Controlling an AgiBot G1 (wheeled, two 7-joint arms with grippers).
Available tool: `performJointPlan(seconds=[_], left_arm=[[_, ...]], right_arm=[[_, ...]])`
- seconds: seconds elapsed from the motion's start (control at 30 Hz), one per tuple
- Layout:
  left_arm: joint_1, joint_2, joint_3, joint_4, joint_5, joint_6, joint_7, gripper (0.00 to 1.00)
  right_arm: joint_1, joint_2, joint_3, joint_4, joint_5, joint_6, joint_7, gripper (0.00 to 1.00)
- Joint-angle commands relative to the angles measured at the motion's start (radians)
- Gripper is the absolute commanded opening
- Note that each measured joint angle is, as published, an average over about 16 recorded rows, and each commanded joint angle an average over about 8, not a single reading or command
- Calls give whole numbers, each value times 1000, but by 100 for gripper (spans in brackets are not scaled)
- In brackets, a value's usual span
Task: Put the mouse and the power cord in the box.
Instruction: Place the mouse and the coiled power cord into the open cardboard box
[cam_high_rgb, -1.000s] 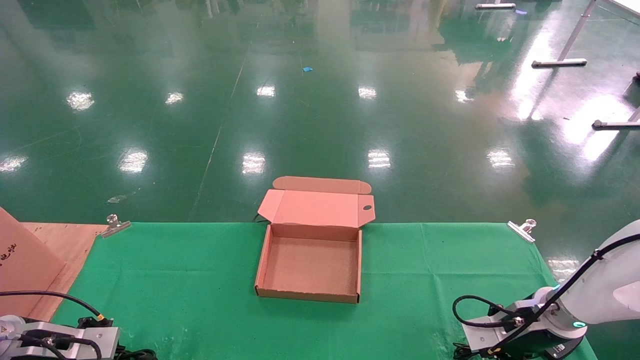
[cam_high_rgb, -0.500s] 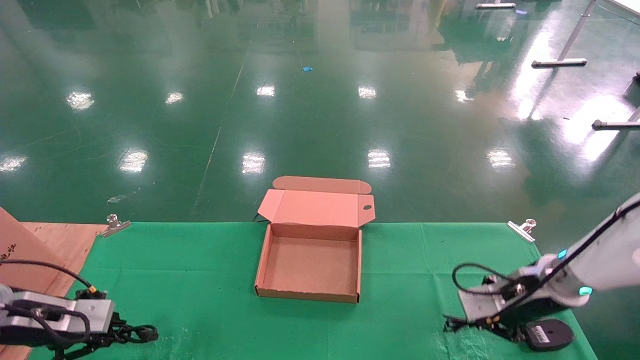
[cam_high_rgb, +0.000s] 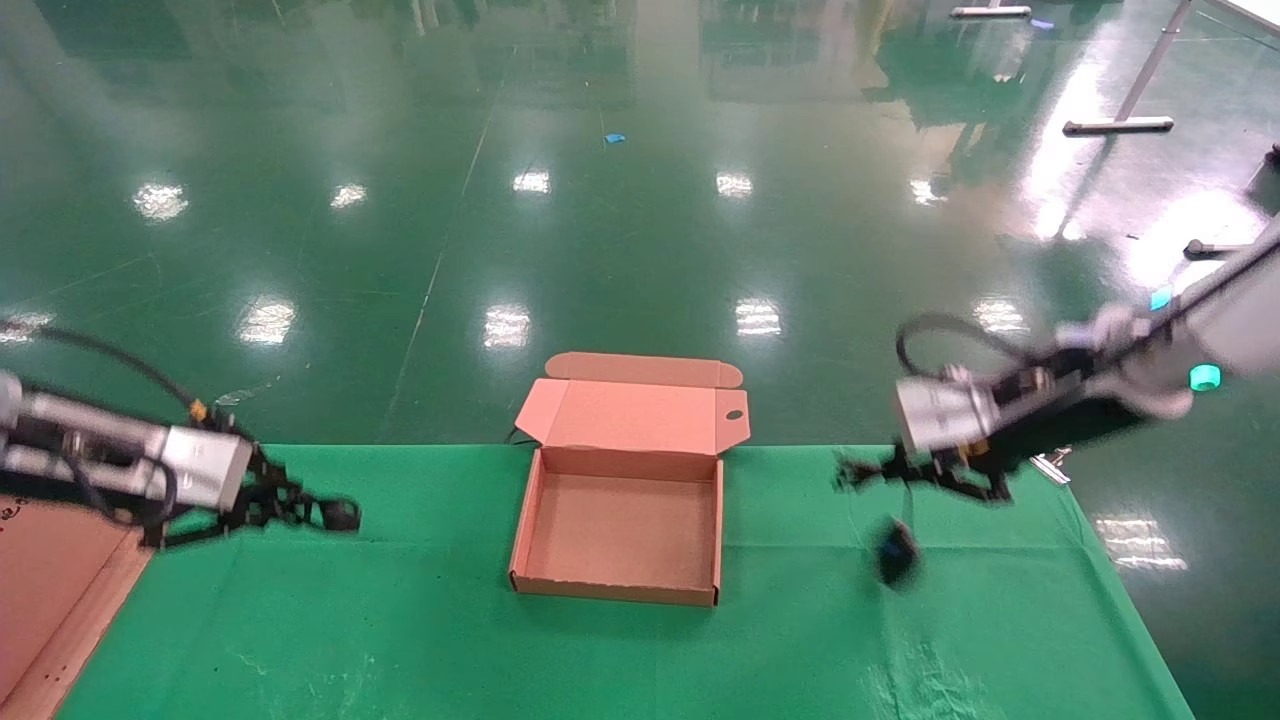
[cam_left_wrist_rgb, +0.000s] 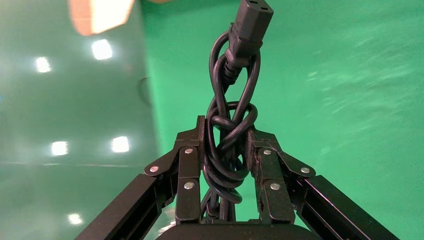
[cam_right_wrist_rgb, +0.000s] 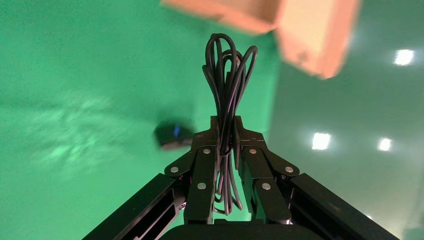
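In the head view we see the box (cam_high_rgb: 620, 505) lying open in the middle of the green cloth (cam_high_rgb: 400, 620), its lid folded back past the table's far edge; our left gripper (cam_high_rgb: 300, 510) hangs above the cloth's left part, well apart from the box, with the power cord (cam_high_rgb: 335, 514) jutting from its tip; our right gripper (cam_high_rgb: 875, 472) hangs above the right part, and the mouse (cam_high_rgb: 897, 551) dangles below it, clear of the cloth, to the right of the box.

In the left wrist view we find the fingers (cam_left_wrist_rgb: 190, 170) clamped on the knotted power cord (cam_left_wrist_rgb: 231, 135); its chunky plug end (cam_left_wrist_rgb: 254, 20) sticks out beyond them.

In the right wrist view we find the fingers (cam_right_wrist_rgb: 202, 175) pressed together on a looped bundle of the mouse's thin cable (cam_right_wrist_rgb: 227, 100); the mouse (cam_right_wrist_rgb: 172, 135) hangs apart over the cloth, and the box (cam_right_wrist_rgb: 280, 25) lies beyond the cable loops.
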Motion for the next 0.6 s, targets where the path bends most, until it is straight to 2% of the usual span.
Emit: performJointPlan(seconds=[0.03, 0.3, 0.6], left_arm=[[-33, 9, 0, -25, 0, 17, -7, 0], [-170, 94, -25, -92, -23, -24, -69, 0], [-222, 173, -43, -71, -52, -34, -57, 0]], right_arm=[[37, -5, 9, 11, 13, -19, 21, 0], [147, -107, 34, 73, 46, 38, 146, 0], [104, -139, -12, 211, 73, 95, 242, 0]])
